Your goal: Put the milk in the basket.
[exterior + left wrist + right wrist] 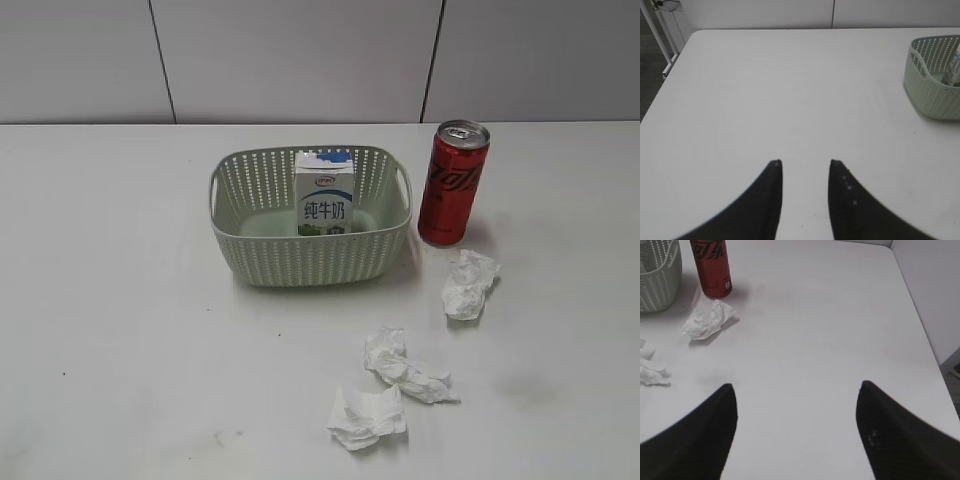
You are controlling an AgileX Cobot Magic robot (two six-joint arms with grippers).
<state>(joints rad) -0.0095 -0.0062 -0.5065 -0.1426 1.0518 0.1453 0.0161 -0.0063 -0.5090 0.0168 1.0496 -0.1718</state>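
Milk: I see the milk [324, 194] standing upright inside the basket [310, 258], toward its back wall, printed face turned to my exterior camera. A sliver of it also shows over the rim in the left wrist view.

Basket: it sits on the table [120, 300] a little back from the middle, long side facing me, one cut-out handle at each end.

Left gripper: my left gripper [805, 162] hangs over bare table, well apart from the basket at the right edge of its view. The fingers stand a narrow gap apart with nothing between them, so I read it as released.

Right gripper: my right gripper [797, 386] is spread wide over bare table, holding nothing, and near none of the objects.

Soda can: a red soda can [453, 183] stands upright just beside the basket's right end; I cannot tell whether they touch.

Tissues: one crumpled tissue [469, 284] lies just in front of the can. Two more [405, 367] [367, 418] lie nearer me, close together.

Arms: neither arm shows in the exterior view.
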